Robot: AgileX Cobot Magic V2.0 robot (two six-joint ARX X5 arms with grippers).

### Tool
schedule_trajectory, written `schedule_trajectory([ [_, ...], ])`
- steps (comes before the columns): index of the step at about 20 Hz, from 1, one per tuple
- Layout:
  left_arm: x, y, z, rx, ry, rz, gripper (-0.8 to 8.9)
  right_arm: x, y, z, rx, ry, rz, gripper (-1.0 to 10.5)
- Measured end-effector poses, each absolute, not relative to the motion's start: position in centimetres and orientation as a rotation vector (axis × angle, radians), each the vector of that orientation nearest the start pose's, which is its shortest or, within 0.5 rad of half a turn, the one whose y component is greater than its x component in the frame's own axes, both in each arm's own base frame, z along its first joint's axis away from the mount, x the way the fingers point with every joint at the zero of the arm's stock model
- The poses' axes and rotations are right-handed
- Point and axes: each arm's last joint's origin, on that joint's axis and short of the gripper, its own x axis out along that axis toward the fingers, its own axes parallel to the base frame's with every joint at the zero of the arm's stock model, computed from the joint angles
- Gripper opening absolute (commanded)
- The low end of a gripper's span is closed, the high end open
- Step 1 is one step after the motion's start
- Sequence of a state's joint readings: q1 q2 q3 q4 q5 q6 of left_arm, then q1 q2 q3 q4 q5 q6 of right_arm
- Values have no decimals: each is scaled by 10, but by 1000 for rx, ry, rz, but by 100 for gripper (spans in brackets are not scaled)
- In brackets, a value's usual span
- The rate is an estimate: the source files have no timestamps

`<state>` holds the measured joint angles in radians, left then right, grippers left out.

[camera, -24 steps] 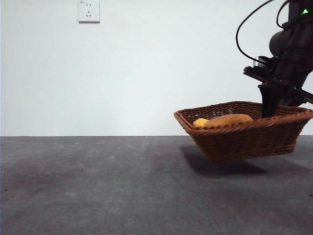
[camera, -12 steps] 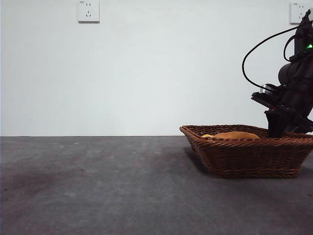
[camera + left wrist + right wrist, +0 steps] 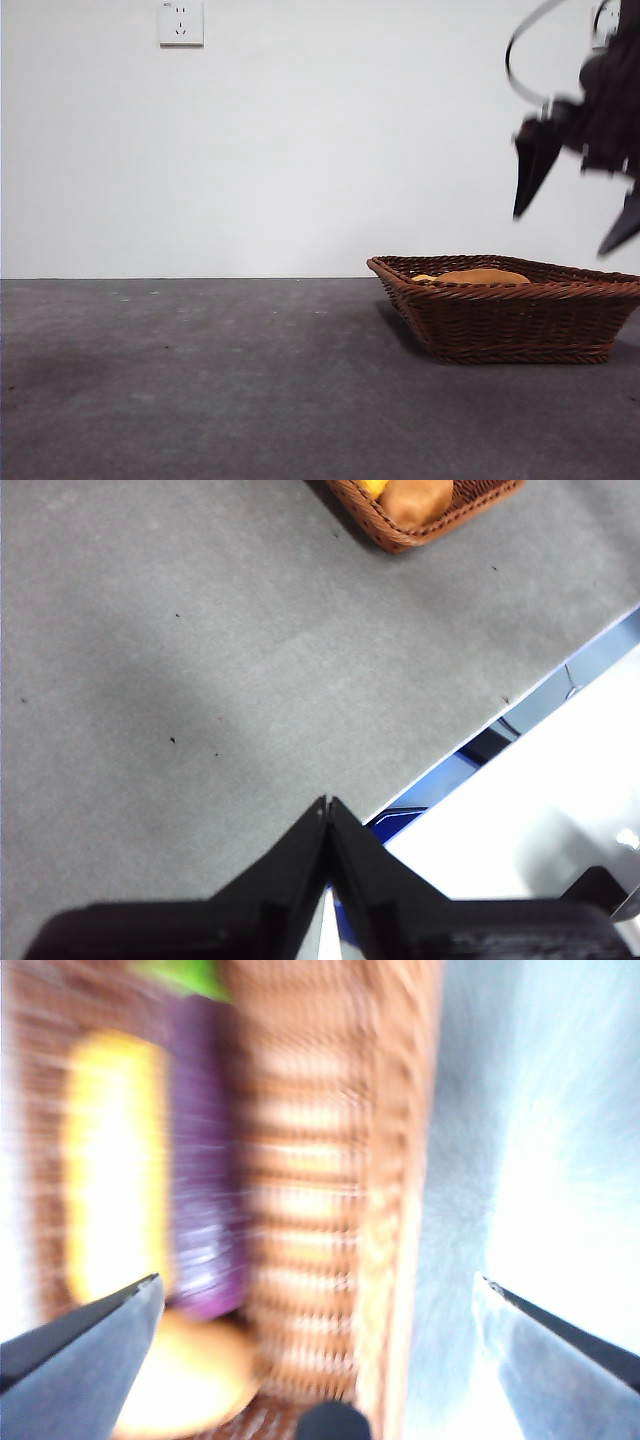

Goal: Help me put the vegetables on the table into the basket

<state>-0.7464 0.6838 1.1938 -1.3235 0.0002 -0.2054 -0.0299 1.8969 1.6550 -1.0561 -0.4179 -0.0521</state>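
The brown wicker basket [image 3: 510, 310] stands on the dark grey table [image 3: 200, 380] at the right. The orange-brown potato [image 3: 480, 276] shows just over its rim. My right gripper [image 3: 572, 215] hangs open and empty above the basket's far right side. The blurred right wrist view shows the yellow corn [image 3: 115, 1160], the purple eggplant [image 3: 205, 1160] and the potato [image 3: 190, 1380] lying in the basket [image 3: 320, 1210] below the open gripper [image 3: 318, 1280]. My left gripper [image 3: 326, 810] is shut and empty over bare table, far from the basket [image 3: 400, 535].
A wall outlet [image 3: 181, 22] is high on the white back wall. The table's edge [image 3: 480, 730] runs close to my left gripper in the left wrist view.
The basket, held tilted in the air by the right gripper, came down flat onto the table. The right gripper has since let go of the rim, opened and risen.
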Motion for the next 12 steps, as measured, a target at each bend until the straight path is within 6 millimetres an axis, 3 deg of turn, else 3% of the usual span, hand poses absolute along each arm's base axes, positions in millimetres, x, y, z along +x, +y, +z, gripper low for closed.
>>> schedule_trajectory([
  [2,49,-45,372,152,829,-635,-8,359,0,299,194,1207,319,750],
  [3,49,-45,372,169,822,-643,-8,346,0,317,164,1171,292,689],
  [5,49,-45,372,198,813,-656,-7,318,-1,352,110,1080,240,309],
  [6,49,-45,372,218,805,-658,-7,298,0,373,86,1013,222,-26],
  [9,50,-44,372,276,781,-637,-4,234,1,423,49,838,186,-16],
  [12,50,-44,372,290,776,-639,-4,168,2,448,51,765,176,-2],
])
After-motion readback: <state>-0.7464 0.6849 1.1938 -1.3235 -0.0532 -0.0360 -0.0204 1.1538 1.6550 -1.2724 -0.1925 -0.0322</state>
